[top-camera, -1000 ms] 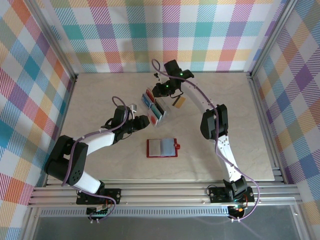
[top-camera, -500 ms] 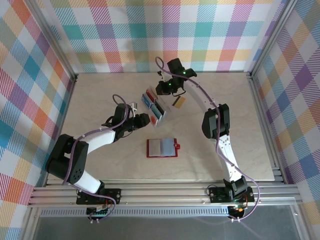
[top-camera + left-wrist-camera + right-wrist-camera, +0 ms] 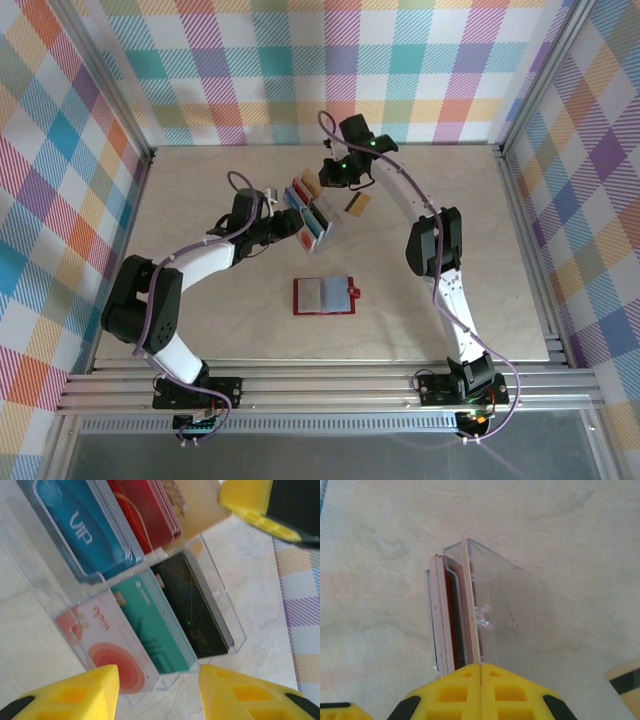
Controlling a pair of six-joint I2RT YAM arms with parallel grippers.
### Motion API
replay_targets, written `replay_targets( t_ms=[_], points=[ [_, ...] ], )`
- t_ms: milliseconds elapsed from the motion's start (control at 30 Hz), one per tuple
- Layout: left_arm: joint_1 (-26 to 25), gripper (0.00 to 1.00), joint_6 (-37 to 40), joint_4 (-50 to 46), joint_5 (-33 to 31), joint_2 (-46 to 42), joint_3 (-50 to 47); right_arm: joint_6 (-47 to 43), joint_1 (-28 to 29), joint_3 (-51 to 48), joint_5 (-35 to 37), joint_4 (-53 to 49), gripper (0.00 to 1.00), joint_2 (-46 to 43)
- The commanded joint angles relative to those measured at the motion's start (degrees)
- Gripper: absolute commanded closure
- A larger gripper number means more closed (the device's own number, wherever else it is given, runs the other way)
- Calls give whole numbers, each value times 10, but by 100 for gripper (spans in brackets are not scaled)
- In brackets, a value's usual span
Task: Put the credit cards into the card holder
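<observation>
The clear rack (image 3: 312, 210) holds blue (image 3: 80, 525), red (image 3: 145, 510), teal (image 3: 150, 625), black (image 3: 195, 605) and white-red (image 3: 100, 635) credit cards. My right gripper (image 3: 481, 666) is shut on the top edge of a gold card (image 3: 470, 605), whose lower part stands in the rack beside the red card. The same gold card (image 3: 200, 505) shows in the left wrist view, and by my right gripper (image 3: 335, 175) as the gold card (image 3: 310, 183) from above. My left gripper (image 3: 157, 685) is open at the rack's near end, holding nothing. The red card holder (image 3: 325, 296) lies open, nearer the arms' bases.
A gold card with a dark stripe (image 3: 358, 205) lies flat on the table right of the rack, also at the right wrist view's lower right (image 3: 625, 680). Plaid walls surround the beige table (image 3: 200, 320).
My left gripper has moved up to the rack's near end. My right gripper has shifted slightly, and the gold card now shows at its fingertips above the rack.
</observation>
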Motion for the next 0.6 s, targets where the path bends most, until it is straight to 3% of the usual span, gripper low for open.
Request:
replay_targets(
  t_ms=[0,400,567],
  points=[
    [14,55,-2,-25,22,28,36,27,-7,5,24,-29,100,-11],
    [19,63,2,-48,84,125,157,61,-7,-124,38,25,100,-81],
    [19,74,-9,-46,99,140,191,63,-7,-148,31,39,100,-98]
  ],
)
